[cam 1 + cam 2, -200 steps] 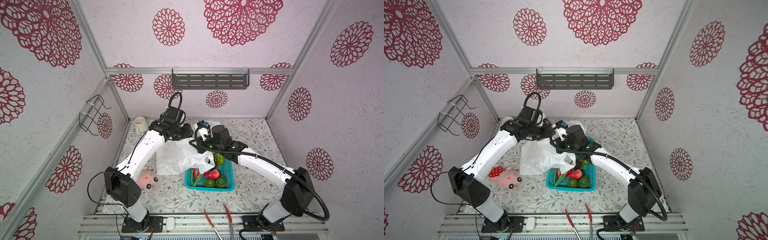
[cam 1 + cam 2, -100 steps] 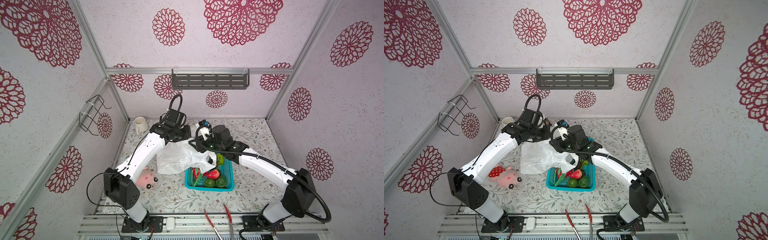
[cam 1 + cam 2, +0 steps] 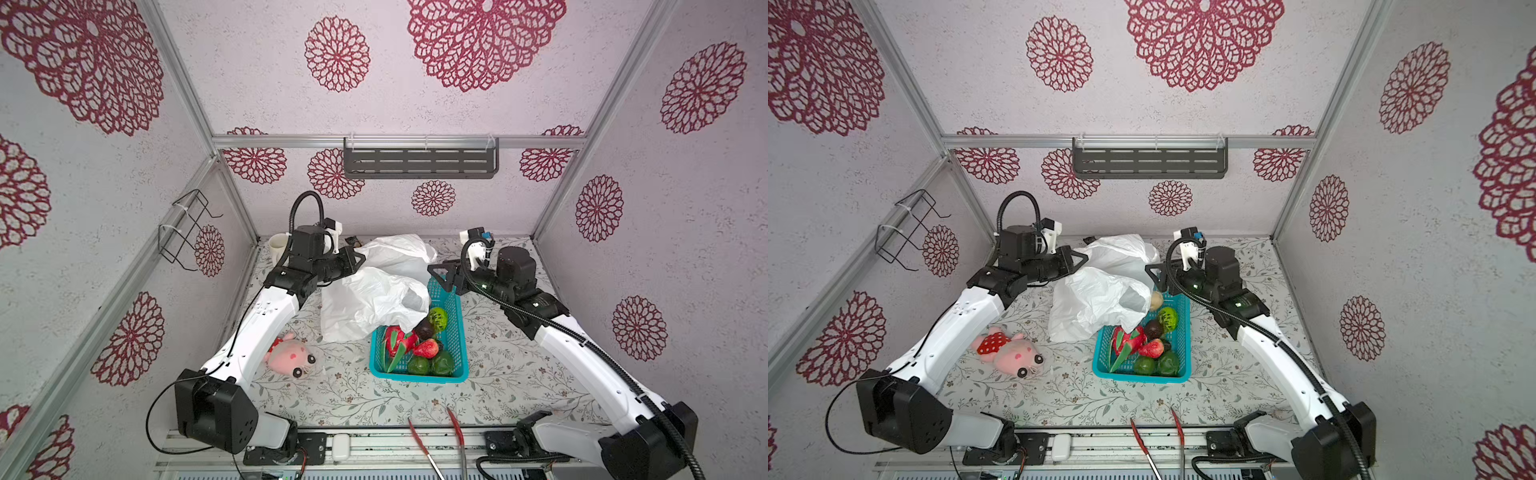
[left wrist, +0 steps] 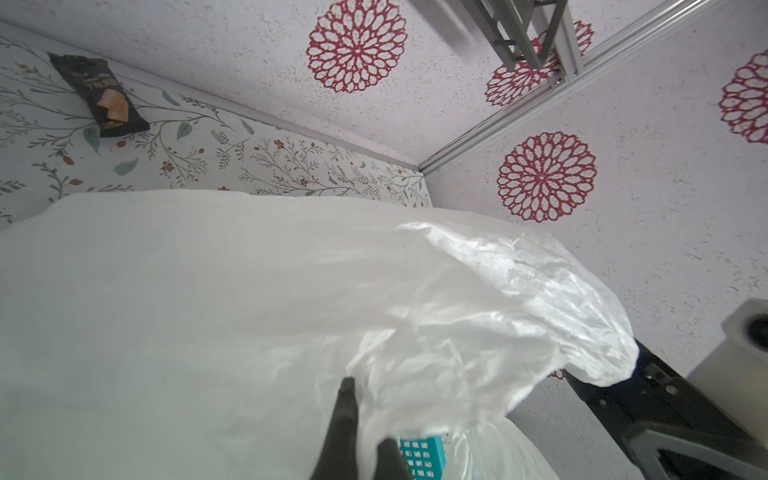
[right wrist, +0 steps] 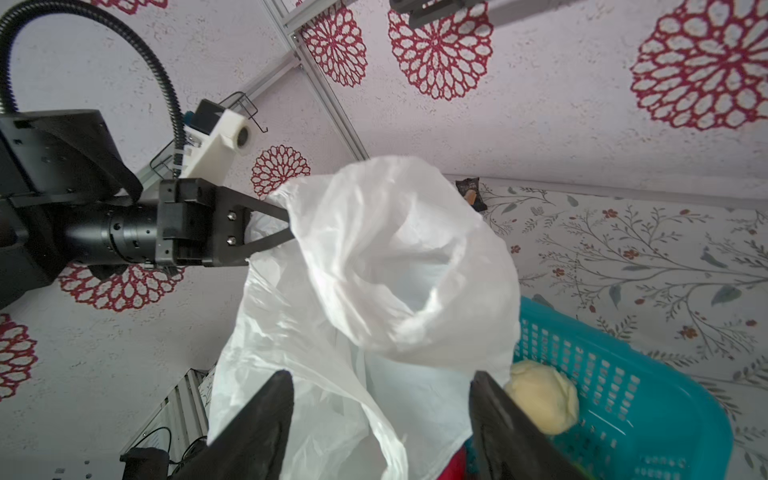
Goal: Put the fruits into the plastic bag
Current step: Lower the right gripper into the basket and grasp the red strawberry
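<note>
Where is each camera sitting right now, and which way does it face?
Top views: high at the front, looking down on table, left arm, right arm, plastic bag, teal basket.
Left wrist: on the left arm, looking along left gripper, shut on the bag.
Right wrist: on the right arm, looking past open right gripper at bag.
Shared: all show bag and basket.

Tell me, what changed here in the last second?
The left gripper closed on the edge of the white plastic bag. The right gripper let it go, opened and pulled back to the right. The fruits in the teal basket and the pink plush toy stayed put.
</note>
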Robot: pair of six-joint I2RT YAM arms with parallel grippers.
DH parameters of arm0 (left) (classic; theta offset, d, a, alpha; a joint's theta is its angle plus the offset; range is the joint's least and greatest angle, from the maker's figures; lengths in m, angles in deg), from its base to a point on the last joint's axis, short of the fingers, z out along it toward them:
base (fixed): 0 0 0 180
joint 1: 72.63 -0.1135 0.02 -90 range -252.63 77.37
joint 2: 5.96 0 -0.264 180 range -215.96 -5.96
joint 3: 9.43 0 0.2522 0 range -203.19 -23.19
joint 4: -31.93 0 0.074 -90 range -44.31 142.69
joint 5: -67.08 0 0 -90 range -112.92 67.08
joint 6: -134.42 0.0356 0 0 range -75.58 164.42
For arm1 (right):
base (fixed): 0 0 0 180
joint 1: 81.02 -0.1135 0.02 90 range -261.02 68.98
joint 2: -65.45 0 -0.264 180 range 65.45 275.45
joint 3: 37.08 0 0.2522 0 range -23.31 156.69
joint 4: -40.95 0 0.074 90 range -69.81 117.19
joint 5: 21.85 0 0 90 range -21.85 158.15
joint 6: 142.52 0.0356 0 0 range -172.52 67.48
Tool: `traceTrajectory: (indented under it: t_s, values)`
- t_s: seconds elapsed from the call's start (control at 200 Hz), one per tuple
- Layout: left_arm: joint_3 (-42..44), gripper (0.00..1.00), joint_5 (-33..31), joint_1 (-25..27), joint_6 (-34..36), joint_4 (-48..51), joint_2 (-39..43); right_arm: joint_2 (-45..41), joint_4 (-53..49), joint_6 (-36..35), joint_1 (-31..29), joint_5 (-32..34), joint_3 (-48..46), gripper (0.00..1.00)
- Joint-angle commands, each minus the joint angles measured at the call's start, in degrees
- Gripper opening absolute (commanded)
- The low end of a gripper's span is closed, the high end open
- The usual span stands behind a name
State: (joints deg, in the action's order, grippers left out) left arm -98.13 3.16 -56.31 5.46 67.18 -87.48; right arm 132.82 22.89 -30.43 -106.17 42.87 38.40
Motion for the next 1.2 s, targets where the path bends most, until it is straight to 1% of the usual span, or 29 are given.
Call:
traceTrajectory:
  t_s: [0.0,0.11,0.195,0.305,0.35,0.395,0.42,0.435,0.49,0.515,0.575,0.615,0.781,0.881,0.976,1.036,1.081,1.091,1.106,1.151,1.171,1.191]
  values:
    - [1.0,0.0,2.8,-0.5,1.1,-4.7,1.2,-1.6,-2.1,0.3,0.2,1.4,-1.5,0.71]
    - [0.7,0.0,4.4,-0.4,1.7,-5.1,0.4,-0.1,-2.1,0.9,-0.1,1.3,-2.1,0.71]
    - [0.3,0.0,5.3,-0.4,1.9,-5.0,0.0,0.9,1.4,2.7,-0.4,3.0,-2.6,0.71]
    - [0.3,0.0,6.8,-0.4,1.8,-4.9,-0.2,4.3,5.3,4.1,-0.4,4.5,-1.7,0.72]
    - [0.5,0.0,7.6,-0.2,1.8,-5.0,-0.2,6.2,5.8,4.4,-0.4,6.0,-0.6,0.71]
    - [0.6,0.0,8.3,0.0,1.8,-5.0,-0.2,8.0,6.0,4.6,-0.4,8.2,0.7,0.67]
    - [0.7,0.0,9.1,0.1,2.0,-5.0,-0.2,9.0,5.9,4.8,-0.4,10.0,1.4,0.62]
    - [0.7,0.0,9.7,0.2,2.2,-5.0,-0.2,9.5,5.8,4.8,-0.4,11.2,1.8,0.58]
    - [0.9,0.0,11.6,0.3,3.1,-4.6,-0.2,10.9,6.2,5.2,-0.3,15.9,2.8,0.33]
    - [1.0,0.0,12.2,0.4,3.7,-4.1,-0.1,11.4,6.7,5.5,-0.1,17.4,3.0,0.24]
    - [1.5,0.0,13.8,0.6,5.2,-3.0,0.1,12.3,8.6,5.8,0.4,19.0,3.6,0.08]
    - [2.0,0.0,14.6,0.6,6.4,-2.3,0.4,12.8,9.6,5.9,0.5,19.0,4.1,0.0]
    - [3.8,0.0,13.7,0.6,11.9,2.0,2.3,13.8,10.0,5.8,0.6,21.7,6.0,0.0]
    - [5.5,0.0,10.2,0.5,13.4,2.2,4.3,13.6,8.3,5.4,0.7,25.0,6.5,0.0]
    - [7.8,0.0,8.0,0.1,12.6,-1.2,6.2,12.9,5.6,5.2,1.0,27.6,6.5,0.0]
    - [9.5,0.0,7.5,-0.1,11.1,-5.5,7.2,12.3,3.6,4.8,1.3,27.6,6.1,0.0]
    - [10.5,0.0,6.9,-0.1,9.5,-8.7,7.7,11.8,2.1,3.9,1.6,26.0,5.6,0.0]
    - [10.7,0.0,6.8,-0.1,9.1,-9.2,7.8,11.6,1.9,3.5,1.6,25.2,5.4,0.03]
    - [10.9,0.0,6.6,-0.1,8.7,-10.1,7.8,11.3,1.5,2.8,1.5,23.9,5.2,0.1]
    - [11.0,0.0,5.7,-0.1,7.3,-11.7,7.5,10.5,-0.3,1.4,1.6,20.3,4.6,0.35]
    - [10.8,0.0,5.2,-0.1,6.9,-12.2,7.3,10.1,-1.0,0.8,1.6,18.3,4.2,0.42]
    - [10.6,0.0,4.8,-0.2,6.4,-12.4,7.0,9.6,-1.9,0.3,1.6,16.5,3.7,0.45]
